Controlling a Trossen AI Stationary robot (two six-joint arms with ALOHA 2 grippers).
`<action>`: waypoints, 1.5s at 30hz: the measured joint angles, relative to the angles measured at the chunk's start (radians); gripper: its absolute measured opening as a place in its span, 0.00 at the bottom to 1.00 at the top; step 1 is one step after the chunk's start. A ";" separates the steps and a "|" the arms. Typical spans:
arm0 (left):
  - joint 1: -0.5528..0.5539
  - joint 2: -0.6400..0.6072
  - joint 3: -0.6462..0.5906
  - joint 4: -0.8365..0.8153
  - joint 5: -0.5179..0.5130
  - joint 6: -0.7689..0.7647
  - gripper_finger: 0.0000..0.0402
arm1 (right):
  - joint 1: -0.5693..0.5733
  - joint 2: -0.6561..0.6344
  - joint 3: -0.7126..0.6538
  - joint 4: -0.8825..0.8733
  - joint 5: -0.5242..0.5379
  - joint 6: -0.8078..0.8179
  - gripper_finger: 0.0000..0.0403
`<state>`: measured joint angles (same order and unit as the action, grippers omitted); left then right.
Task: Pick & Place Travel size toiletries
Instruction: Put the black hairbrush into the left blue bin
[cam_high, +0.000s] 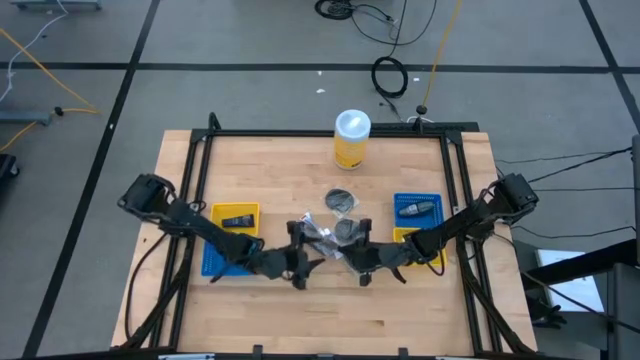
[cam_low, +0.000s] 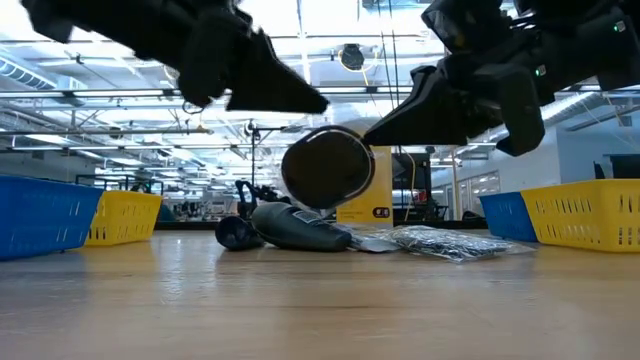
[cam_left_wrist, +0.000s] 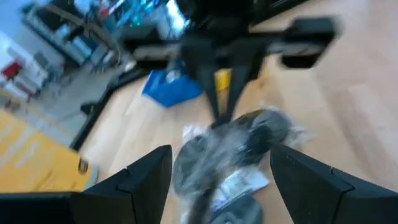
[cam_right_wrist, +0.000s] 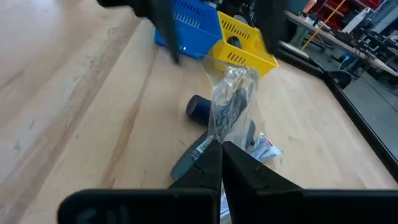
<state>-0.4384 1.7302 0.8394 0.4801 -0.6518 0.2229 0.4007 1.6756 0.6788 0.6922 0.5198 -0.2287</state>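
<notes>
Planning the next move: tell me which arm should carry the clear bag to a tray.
Left, once the right claw hands it over. The right claw is shut on the clear bag, lifting it off the table. The left claw is open, holding nothing, facing the pile.

Small toiletries clustered mid-table, between the two claws.

- Clear plastic bag (cam_right_wrist: 231, 99) with dark contents: pinched at one edge by the closed right claw (cam_right_wrist: 221, 163), the rest standing up beyond the fingertips.
- Dark grey disc (cam_low: 327, 167): standing on edge, flat face toward the low camera, between the two claws.
- Second dark disc (cam_high: 342, 200): flat on the wood, just beyond the claws toward the far edge.
- Grey tube (cam_right_wrist: 189, 157): lying flat beside the right claw's fingertips.
- Small dark blue cylinder (cam_right_wrist: 199, 107): on its side, just past the tube.
- Crinkled clear packet (cam_low: 450, 241): flat on the table beneath the right claw.
</notes>
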 joint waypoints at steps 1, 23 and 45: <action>0.012 0.000 0.000 -0.017 0.000 -0.022 0.66 | 0.001 0.000 0.000 0.000 0.000 0.000 0.00; 0.073 0.047 0.000 -0.088 0.157 -0.079 0.39 | 0.000 0.000 0.000 -0.001 -0.077 0.000 0.00; -0.124 -0.341 0.219 -1.010 0.218 -0.414 0.05 | 0.065 -0.130 -0.004 -0.052 0.003 0.036 0.36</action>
<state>-0.5624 1.3892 1.0585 -0.5299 -0.4339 -0.1912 0.4652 1.5459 0.6745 0.6404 0.5231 -0.1928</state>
